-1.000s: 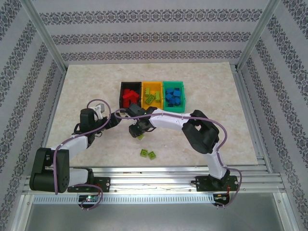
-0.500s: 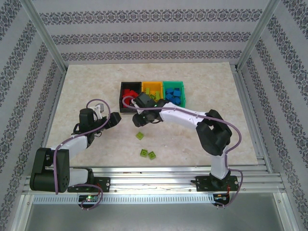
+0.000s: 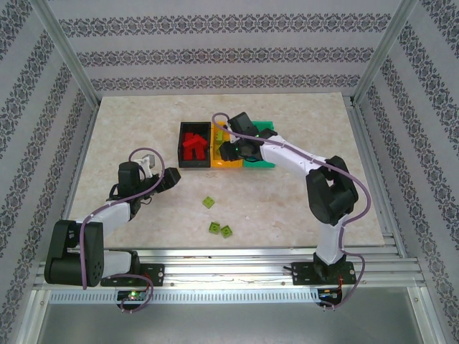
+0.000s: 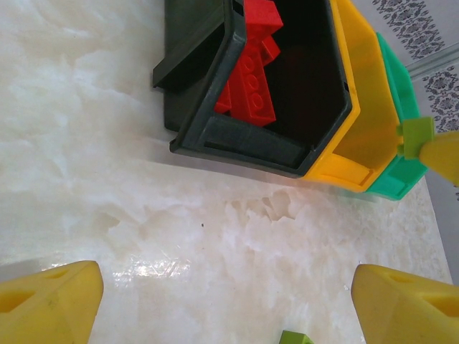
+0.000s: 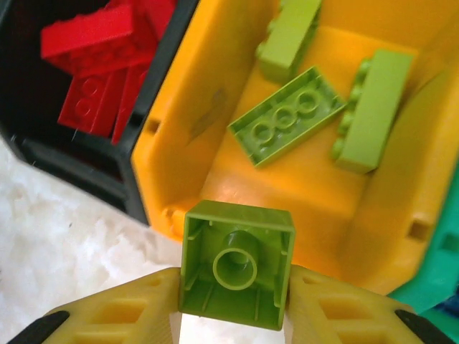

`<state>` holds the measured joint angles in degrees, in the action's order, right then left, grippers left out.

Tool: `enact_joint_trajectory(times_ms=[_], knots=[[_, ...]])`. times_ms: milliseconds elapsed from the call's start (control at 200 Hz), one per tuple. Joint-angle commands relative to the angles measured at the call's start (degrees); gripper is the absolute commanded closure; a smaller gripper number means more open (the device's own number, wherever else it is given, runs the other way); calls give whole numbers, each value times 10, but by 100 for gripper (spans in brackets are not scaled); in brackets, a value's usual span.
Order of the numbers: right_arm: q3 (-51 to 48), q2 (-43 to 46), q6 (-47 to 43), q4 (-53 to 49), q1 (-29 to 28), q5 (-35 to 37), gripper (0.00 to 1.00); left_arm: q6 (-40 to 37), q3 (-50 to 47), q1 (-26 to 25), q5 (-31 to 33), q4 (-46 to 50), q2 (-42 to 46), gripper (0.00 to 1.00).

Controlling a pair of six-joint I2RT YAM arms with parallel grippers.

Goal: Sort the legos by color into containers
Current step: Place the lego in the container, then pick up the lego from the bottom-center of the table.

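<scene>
My right gripper (image 5: pixel 235 290) is shut on a square lime green lego (image 5: pixel 237 265), underside facing the camera, just above the near rim of the orange-yellow container (image 5: pixel 179 107). Three lime legos (image 5: pixel 297 115) lie inside that bin. The black container (image 3: pixel 181 143) to its left holds red legos (image 3: pixel 192 143). The green container (image 3: pixel 267 129) to the right is mostly hidden by the right arm. My left gripper (image 4: pixel 228 308) hangs open over bare table in front of the black container (image 4: pixel 244 136), with nothing between its fingers. In the top view the right gripper (image 3: pixel 228 150) is over the middle bin.
Three loose lime legos lie on the marble table in front of the bins: one (image 3: pixel 208 203) alone, two (image 3: pixel 220 229) side by side nearer the bases. The left wrist view catches the edge of one (image 4: pixel 297 338). Metal frame posts and patterned walls surround the table.
The right gripper has carried the lime lego from low over the table up and back to the orange-yellow container. The left arm has stayed still and open.
</scene>
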<state>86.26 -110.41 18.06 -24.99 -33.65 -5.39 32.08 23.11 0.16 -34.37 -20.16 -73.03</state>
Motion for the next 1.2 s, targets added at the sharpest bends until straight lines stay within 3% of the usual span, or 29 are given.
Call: enact_joint_trajectory(times_ms=[0,130,200,425,779,1194], knots=[[38,-32,-10,-5,12,5,61,7,-4,12,-14,-26,6,10],[67,-61,-20,-23,20,12,46,7,-4,14,-16,-27,8,10],[68,-64,-19,-27,20,8,43,9,-5,14,-20,-32,5,10],[4,-20,-16,-7,7,0,42,12,-5,15,-24,-36,1,10],[-130,78,-45,-6,-67,0,42,12,-4,20,-27,-35,-1,10],[-164,59,-23,21,-156,-10,40,18,-6,25,-32,-41,-9,10]])
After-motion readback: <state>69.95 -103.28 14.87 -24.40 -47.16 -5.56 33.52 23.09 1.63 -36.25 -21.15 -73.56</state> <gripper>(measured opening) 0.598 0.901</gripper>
